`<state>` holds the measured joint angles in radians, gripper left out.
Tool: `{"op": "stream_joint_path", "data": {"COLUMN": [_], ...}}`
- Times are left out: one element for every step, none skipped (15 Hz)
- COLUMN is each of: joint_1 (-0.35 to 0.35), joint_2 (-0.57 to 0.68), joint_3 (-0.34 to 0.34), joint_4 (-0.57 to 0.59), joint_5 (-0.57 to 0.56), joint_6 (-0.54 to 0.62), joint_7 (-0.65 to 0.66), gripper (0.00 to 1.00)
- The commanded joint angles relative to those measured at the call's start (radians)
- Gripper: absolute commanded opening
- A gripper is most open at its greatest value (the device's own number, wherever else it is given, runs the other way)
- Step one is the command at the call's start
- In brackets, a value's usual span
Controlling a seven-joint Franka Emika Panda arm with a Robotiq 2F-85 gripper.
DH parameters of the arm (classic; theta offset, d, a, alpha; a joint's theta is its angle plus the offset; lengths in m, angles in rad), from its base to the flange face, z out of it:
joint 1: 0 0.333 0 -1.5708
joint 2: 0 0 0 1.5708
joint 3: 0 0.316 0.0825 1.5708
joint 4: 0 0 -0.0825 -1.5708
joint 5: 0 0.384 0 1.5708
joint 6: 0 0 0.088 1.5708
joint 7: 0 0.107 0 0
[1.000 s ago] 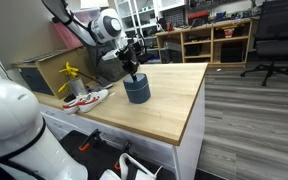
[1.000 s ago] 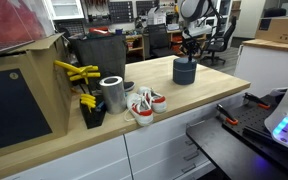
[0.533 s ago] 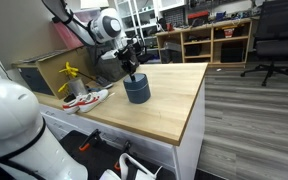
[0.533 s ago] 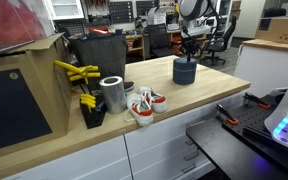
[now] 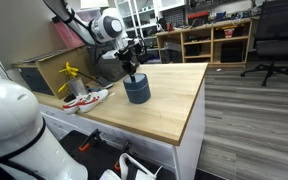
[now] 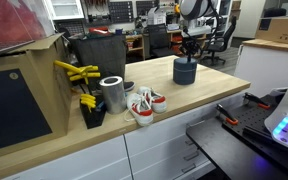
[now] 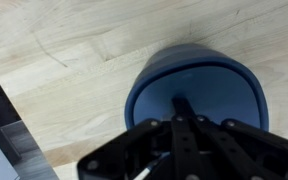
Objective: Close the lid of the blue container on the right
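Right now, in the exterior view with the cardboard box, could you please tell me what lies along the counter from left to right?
Cardboard box → yellow tools → silver can → red-and-white shoes → blue container.

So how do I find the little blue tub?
Look at the wooden table. Past the shoes and the shiny silver can, alone near the far end under the robot's gripper, sits the blue container: squat, round, dark blue, much smaller than the big grey bin.
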<state>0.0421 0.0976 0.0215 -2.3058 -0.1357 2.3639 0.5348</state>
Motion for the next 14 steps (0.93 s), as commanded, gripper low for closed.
{"op": "stream_joint_path", "data": {"joint_1": [-0.001, -0.001, -0.001, -0.001, 0.000, 0.000, 0.000, 0.000, -0.001, -0.001, -0.001, -0.002, -0.002, -0.003], "joint_2": [0.005, 0.004, 0.004, 0.003, -0.001, -0.009, -0.023, -0.036, -0.054, -0.068, -0.086, -0.101, -0.113, -0.125], "joint_3": [-0.013, -0.015, -0.016, -0.016, -0.014, -0.013, -0.012, -0.011, -0.009, -0.009, -0.007, -0.006, -0.005, -0.004], "joint_4": [-0.052, -0.058, -0.061, -0.062, -0.061, -0.059, -0.055, -0.046, -0.034, -0.027, -0.023, -0.021, -0.020, -0.019], "joint_5": [0.030, 0.034, 0.035, 0.037, 0.044, 0.050, 0.059, 0.070, 0.085, 0.095, 0.107, 0.117, 0.125, 0.130], "joint_6": [0.038, 0.048, 0.055, 0.055, 0.055, 0.052, 0.047, 0.033, 0.013, 0.000, -0.010, -0.021, -0.025, -0.032], "joint_7": [-0.012, -0.012, -0.011, -0.012, -0.016, -0.020, -0.027, -0.034, -0.044, -0.049, -0.062, -0.074, -0.083, -0.086], "gripper": [0.00, 0.00, 0.00, 0.00, 0.00, 0.00, 0.00, 0.00, 0.00, 0.00, 0.00, 0.00, 0.00, 0.00]}}
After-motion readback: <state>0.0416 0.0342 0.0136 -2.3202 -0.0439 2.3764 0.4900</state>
